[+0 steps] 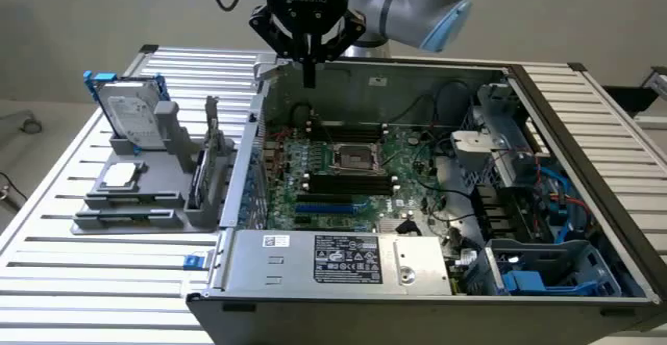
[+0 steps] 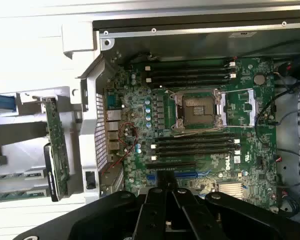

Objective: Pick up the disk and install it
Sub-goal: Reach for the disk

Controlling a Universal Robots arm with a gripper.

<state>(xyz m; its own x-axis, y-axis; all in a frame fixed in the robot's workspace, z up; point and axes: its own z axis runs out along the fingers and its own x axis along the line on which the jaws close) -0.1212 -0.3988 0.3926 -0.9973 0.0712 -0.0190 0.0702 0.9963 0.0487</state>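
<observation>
One arm (image 1: 417,1) over an open computer case (image 1: 312,318) on a slatted metal table (image 1: 62,282).

Fingers (image 1: 308,78): pressed together, nothing between them. They hang over the inside of the case, well clear of the board below. In the wrist view the fingers (image 2: 165,177) point down at the green motherboard (image 2: 200,125), with the empty processor socket (image 2: 197,110) beyond them.

Disk (image 1: 130,115): not picked up. It stands upright at the far end of a grey holder (image 1: 156,204), outside the case on the exterior view's left. White label faces the camera; the blue frame shows along its top and side edges. Well apart from the fingers.

Same holder, nearer the camera: a small square silver chip (image 1: 118,175) lying flat. A thin dark card (image 1: 214,158) stands on edge in the holder, on the side toward the case wall (the wrist view shows the card (image 2: 57,145) as a green strip beside the perforated wall).

Inside the case, exterior view: motherboard (image 1: 344,173) in the middle, labelled silver power supply (image 1: 344,259) along the near side, blue drive cage (image 1: 552,271) in the near corner on the exterior view's right, black cables (image 1: 458,197) running between board and cage.
</observation>
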